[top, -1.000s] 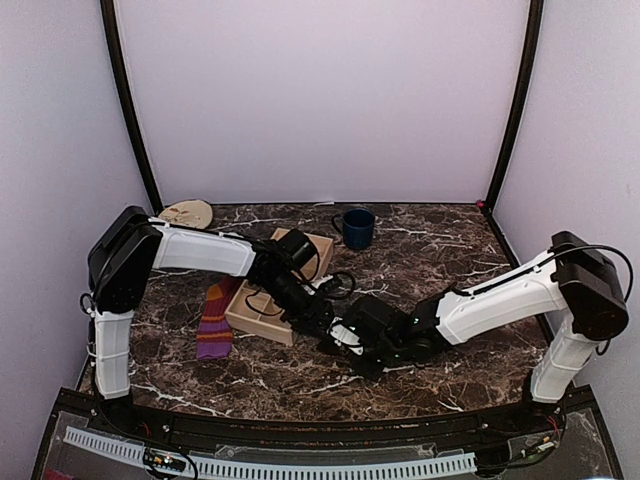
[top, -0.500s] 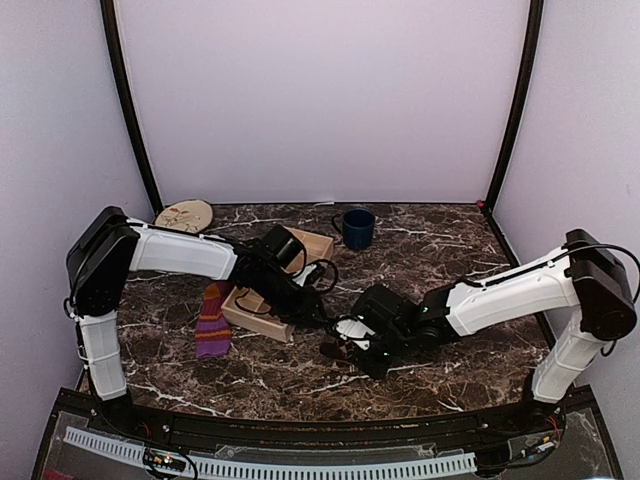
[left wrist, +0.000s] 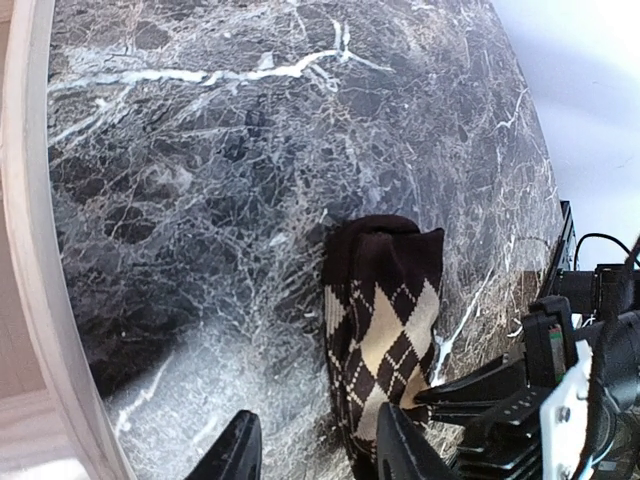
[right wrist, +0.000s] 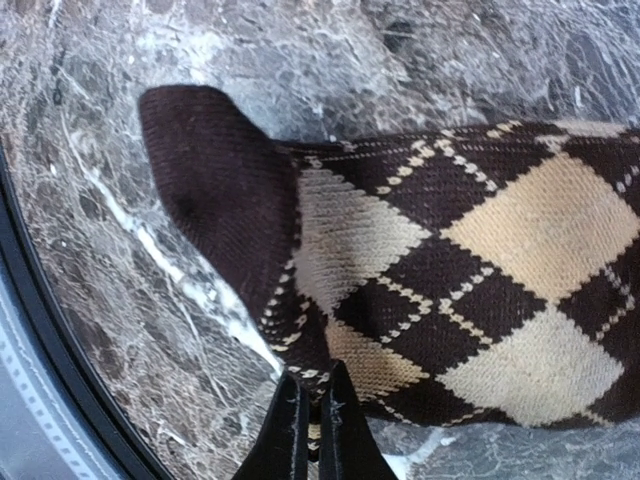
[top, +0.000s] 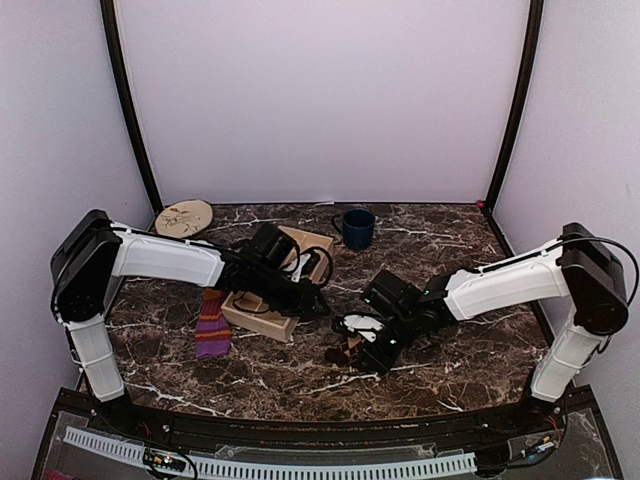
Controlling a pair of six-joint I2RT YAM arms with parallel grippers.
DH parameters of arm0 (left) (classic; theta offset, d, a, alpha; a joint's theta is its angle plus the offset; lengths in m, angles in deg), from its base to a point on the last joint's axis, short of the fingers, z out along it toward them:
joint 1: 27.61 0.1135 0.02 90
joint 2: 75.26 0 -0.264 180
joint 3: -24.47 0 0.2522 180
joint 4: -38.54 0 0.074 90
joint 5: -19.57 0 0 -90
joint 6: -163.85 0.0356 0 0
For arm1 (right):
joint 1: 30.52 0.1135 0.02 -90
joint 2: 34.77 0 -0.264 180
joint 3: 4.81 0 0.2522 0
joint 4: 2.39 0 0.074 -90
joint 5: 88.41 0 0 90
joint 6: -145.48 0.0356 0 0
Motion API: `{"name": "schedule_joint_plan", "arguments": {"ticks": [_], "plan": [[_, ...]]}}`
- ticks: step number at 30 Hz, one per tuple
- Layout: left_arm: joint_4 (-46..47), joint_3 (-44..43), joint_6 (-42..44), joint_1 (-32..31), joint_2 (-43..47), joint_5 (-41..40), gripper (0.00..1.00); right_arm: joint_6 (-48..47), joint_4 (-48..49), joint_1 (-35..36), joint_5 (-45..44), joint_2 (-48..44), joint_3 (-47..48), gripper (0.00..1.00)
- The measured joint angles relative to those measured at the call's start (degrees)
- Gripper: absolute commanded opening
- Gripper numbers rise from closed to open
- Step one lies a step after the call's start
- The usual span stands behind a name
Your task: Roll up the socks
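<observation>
A: Two socks – where've we got them?
B: We've the dark brown fabric sock with tan argyle diamonds (left wrist: 385, 330) lying mid-front on the dark marble table (top: 450, 240); the purple fabric sock with orange and red stripes (top: 213, 325) is L side, nr the pale wooden box (top: 312, 245).
A: Pincers?
B: We see the right pincer (right wrist: 314, 395) pinched shut on the argyle sock's edge; the left pincer (left wrist: 316, 415) part-open, nothing held, nr that sock.

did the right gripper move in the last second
Yes. In the top view the right gripper, shut on the argyle sock, has shifted slightly forward, away from the blue mug.
</observation>
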Motion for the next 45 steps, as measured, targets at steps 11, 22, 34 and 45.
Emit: {"name": "schedule_joint_plan", "arguments": {"ticks": [11, 22, 34, 45], "plan": [[7.1, 9.1, -0.1, -3.7, 8.0, -7.0, 0.37, -0.2, -4.2, -4.4, 11.0, 2.8, 4.1, 0.0], [11.3, 11.7, 9.8, -11.1, 12.5, -13.1, 0.35, -0.1, -7.1, -7.5, 18.9, 7.4, 5.7, 0.0], [10.2, 13.5, 23.6, -18.1, 12.5, -16.9, 0.38, 0.5, -8.1, -9.6, 24.3, 8.5, 6.1, 0.0], [11.3, 16.6, 33.6, -20.9, 12.5, -21.6, 0.46, 0.5, -10.6, -10.4, 27.0, 9.6, 7.1, 0.0]]}}
